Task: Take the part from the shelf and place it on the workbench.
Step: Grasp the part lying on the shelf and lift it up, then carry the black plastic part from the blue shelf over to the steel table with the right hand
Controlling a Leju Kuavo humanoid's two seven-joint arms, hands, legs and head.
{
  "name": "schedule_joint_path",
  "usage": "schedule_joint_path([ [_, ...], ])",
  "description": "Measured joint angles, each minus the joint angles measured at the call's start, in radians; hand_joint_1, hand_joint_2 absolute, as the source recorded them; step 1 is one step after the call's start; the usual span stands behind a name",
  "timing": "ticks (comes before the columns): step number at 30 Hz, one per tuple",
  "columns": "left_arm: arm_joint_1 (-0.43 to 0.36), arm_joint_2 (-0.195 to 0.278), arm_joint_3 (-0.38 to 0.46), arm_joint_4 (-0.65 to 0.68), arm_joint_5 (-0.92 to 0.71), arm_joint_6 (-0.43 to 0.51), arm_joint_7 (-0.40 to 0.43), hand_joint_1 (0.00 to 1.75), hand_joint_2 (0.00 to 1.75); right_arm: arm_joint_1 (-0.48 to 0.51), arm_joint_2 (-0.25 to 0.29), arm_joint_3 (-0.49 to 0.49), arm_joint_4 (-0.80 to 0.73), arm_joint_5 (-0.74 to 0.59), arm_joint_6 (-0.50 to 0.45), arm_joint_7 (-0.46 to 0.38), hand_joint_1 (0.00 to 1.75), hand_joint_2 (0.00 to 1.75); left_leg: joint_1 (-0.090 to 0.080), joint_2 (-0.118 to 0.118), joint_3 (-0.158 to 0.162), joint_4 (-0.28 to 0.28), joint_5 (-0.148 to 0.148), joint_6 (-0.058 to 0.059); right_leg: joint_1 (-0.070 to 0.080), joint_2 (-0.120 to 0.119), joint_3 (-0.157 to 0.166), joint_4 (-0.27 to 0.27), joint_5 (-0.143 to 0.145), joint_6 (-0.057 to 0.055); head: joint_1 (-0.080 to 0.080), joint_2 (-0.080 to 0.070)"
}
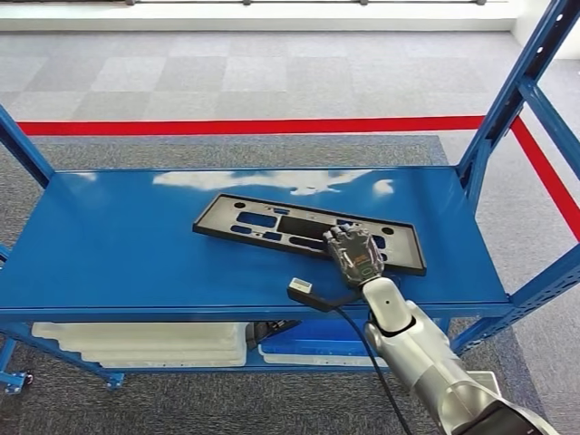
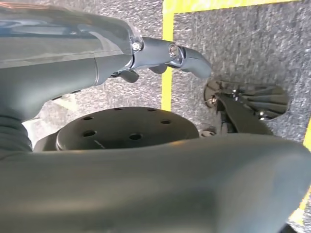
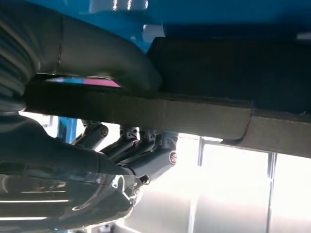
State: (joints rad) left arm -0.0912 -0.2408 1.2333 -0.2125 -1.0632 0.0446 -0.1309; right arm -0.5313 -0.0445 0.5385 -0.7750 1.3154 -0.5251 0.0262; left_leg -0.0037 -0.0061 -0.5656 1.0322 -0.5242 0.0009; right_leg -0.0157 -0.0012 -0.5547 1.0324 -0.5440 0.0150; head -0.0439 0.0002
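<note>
— How many parts?
— One black part [image 1: 308, 233], flat on the blue shelf [image 1: 123, 245]; the right robot hand [image 1: 352, 255] grips its near edge.
— Around it?
— Grey carpet [image 1: 205, 77], one red floor line [image 1: 274, 125].

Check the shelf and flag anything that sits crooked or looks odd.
The black panel lies askew on the blue shelf, its long edges slanted against the shelf's front edge. The right hand grips its near edge, thumb on one face and fingers on the other. Nothing looks spilled or broken.
</note>
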Motion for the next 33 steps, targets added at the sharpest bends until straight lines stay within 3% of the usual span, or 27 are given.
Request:
schedule_joint_path([
  [3,0.001,0.0,-0.001,0.0,-0.006,0.012,-0.044,0.0,1.75,0.056,-0.015,-0.023,-0.103,-0.08,0.0,-0.05,1.75,1.75,0.0,0.0,0.0,0.0,0.0,0.0,0.0,0.0,-0.001,0.0,0.0,0.0,0.0,0.0],
  [5,0.001,0.0,-0.004,0.0,-0.008,0.023,-0.078,0.0,1.75,0.099,-0.032,-0.035,-0.2,-0.126,0.004,-0.076,1.75,1.75,0.0,0.0,-0.001,0.0,0.0,0.0,0.0,0.0,-0.001,0.0,0.0,0.0,0.0,0.0],
  [9,0.002,0.001,-0.008,0.0,-0.006,0.036,-0.15,0.0,0.0,0.183,-0.074,-0.053,-0.413,-0.225,0.026,-0.125,1.75,1.75,0.0,0.0,-0.003,0.0,-0.001,0.0,0.0,0.0,-0.002,0.0,0.0,0.0,0.0,0.0],
  [10,0.002,0.001,-0.008,0.0,-0.005,0.037,-0.171,0.0,0.0,0.203,-0.086,-0.057,-0.466,-0.256,0.033,-0.138,1.75,1.75,0.0,0.0,-0.003,0.0,-0.001,0.0,0.0,0.0,-0.003,0.0,0.0,0.0,0.0,0.0],
  [14,0.003,0.001,-0.018,0.0,-0.006,0.042,-0.255,0.0,1.75,0.269,-0.136,-0.073,-0.665,-0.408,0.073,-0.193,1.75,1.75,0.0,0.0,-0.003,0.0,-0.001,0.0,0.0,0.0,-0.003,0.0,0.0,0.0,0.0,0.0],
  [24,0.004,0.003,-0.02,0.0,0.032,-0.038,-0.283,0.0,1.75,0.369,-0.215,-0.091,-1.004,-0.891,0.325,-0.345,1.75,1.75,0.0,0.0,-0.004,0.0,-0.001,0.0,0.0,0.0,-0.003,0.0,-0.001,0.001,0.0,0.0],
  [33,0.005,0.008,-0.016,0.0,0.026,-0.047,-0.2,0.0,1.75,0.39,-0.224,-0.071,-1.089,-1.172,0.569,-0.371,1.75,1.75,0.0,0.0,-0.004,0.0,-0.001,0.0,0.0,0.0,-0.003,0.0,-0.001,0.001,0.0,0.0],
])
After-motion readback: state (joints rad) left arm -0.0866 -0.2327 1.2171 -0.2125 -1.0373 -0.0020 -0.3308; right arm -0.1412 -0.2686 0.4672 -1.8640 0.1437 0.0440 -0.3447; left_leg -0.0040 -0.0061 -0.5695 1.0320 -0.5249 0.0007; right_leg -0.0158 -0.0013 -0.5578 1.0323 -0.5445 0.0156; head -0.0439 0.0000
